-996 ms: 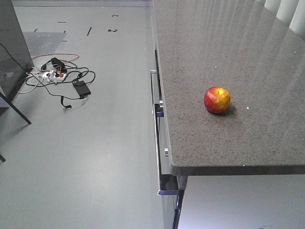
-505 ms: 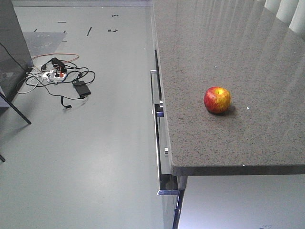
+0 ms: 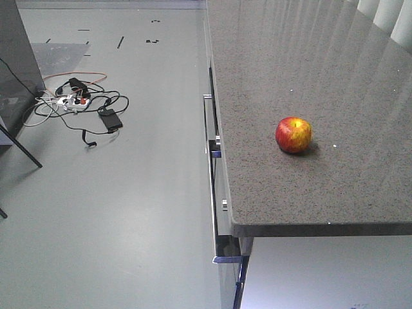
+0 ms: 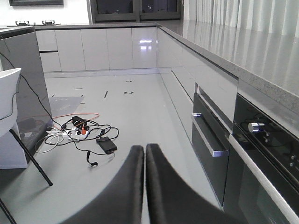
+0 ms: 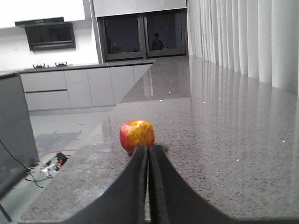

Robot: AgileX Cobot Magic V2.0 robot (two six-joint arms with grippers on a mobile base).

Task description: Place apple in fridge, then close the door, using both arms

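- Evidently nothing has shifted over the last second: the front view matches its earlier frames. By my judgement the reach for the fruit has not really begun.
- Nearest is the right gripper (image 5: 149, 150), two matte black tapering fingers. Its jaws are pressed together with only a hairline seam between them, and it holds nothing. It sits higher than the tabletop, short of its near edge, aimed straight at the fruit.
- The left gripper (image 4: 144, 148) has the same black fingers, likewise closed tight and empty. It hangs out beyond the tabletop's left edge, above smooth grey floor.
- The round, glossy red apple with yellow streaks (image 3: 293, 134) rests untouched on the dark grey speckled stone counter (image 3: 309, 58). It lies toward the near-left corner, set back from both the near edge and the left edge.
- Under the left edge run pale, glossy drawer fronts with slim metal handles (image 3: 208, 122).
- Farther out past the left edge, a tangle of black and white cables (image 3: 80, 103) lies on the floor.
- Neither fridge nor door is recognisable in these views, so both steps are left to do.
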